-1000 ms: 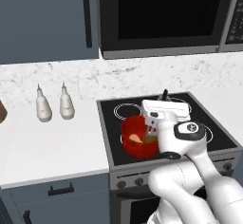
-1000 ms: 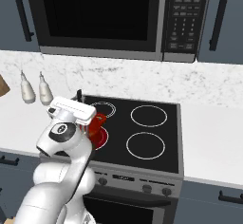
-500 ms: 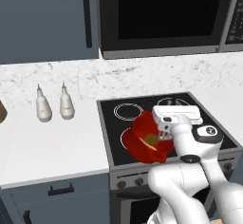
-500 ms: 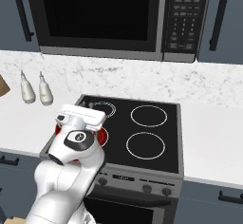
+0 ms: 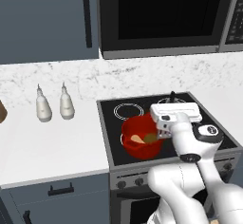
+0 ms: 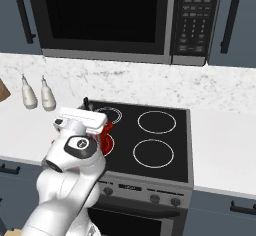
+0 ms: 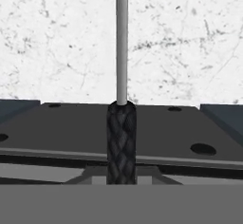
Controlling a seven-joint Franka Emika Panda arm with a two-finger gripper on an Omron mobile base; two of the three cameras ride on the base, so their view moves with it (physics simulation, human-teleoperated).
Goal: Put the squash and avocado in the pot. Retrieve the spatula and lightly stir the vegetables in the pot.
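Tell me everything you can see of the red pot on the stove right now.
The round bright red cooking pot sits on the black stovetop, at its front left, near the white marble counter. It looks glossy, like enamelled metal, and stands upright with no lid. Inside lie the tan-orange squash and the dark brown-green avocado. The robot's white hand overlaps its right rim, and in the right base view the arm hides most of it. Its handles cannot be made out.

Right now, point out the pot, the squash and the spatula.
pot [image 5: 133,148]: left base view, on its red outer wall.
squash [image 5: 137,139]: left base view, on its tan body inside the pot.
spatula [image 7: 121,142]: hand view, on its black handle.
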